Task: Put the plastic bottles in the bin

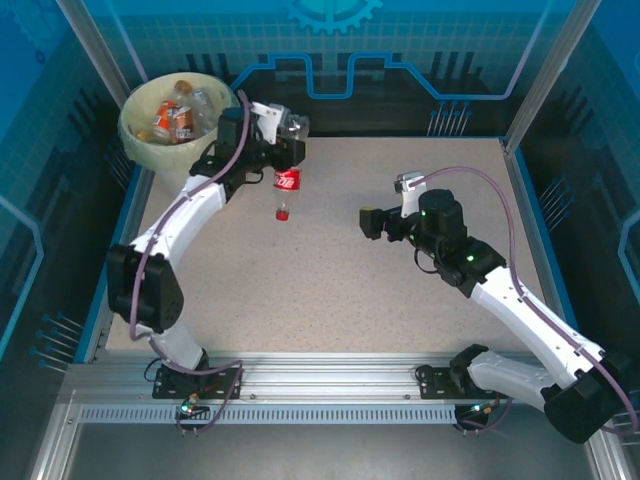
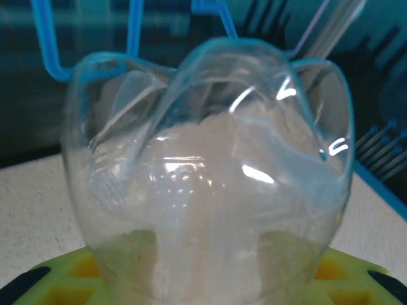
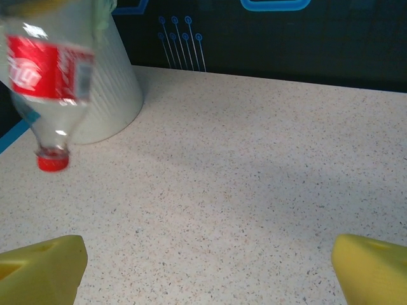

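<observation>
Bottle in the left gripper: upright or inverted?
Inverted. The red-label bottle hangs with its red cap pointing down and its base up in the left gripper.

- Round cream-white plastic bin point(image 1: 140, 150): translucent yellowish liner.
- Clear plastic bottle point(image 1: 286, 185) beside the bin: red label, white lettering, red cap.
- Tabletop point(image 1: 340, 260): beige, finely speckled.
- Right claw point(image 3: 206, 270): yellow fingers point(image 3: 38, 270).

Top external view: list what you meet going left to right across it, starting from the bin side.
bin → red-label bottle, cap downward, its base held in the shut left gripper → right gripper, fingers open and empty.
</observation>
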Robot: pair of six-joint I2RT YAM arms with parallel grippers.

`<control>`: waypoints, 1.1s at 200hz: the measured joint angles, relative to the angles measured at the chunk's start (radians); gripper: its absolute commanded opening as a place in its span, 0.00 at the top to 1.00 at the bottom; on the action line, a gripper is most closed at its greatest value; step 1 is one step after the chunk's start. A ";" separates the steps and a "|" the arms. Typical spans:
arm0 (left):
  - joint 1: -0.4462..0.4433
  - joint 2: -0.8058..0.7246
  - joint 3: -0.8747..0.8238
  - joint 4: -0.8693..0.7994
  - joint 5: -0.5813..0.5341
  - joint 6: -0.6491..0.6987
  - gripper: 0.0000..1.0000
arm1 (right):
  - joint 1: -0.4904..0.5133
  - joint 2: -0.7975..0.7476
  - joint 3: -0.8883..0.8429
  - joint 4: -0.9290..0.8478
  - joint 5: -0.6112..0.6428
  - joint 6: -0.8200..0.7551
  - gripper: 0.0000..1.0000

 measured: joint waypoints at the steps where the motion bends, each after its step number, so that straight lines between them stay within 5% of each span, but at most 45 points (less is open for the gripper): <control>1: 0.000 -0.002 0.002 0.000 -0.003 -0.001 0.56 | 0.000 0.001 0.000 0.000 0.000 0.000 0.00; 48: 0.031 -0.099 0.084 0.045 -0.237 -0.059 0.56 | 0.000 0.032 0.000 -0.001 0.000 0.000 0.00; 133: 0.287 -0.015 0.350 0.135 -0.513 -0.179 0.56 | 0.000 0.060 0.011 -0.001 -0.011 0.005 0.00; 220: 0.348 0.158 0.336 0.200 -0.575 -0.150 0.54 | 0.005 0.063 0.018 -0.015 -0.026 0.004 0.00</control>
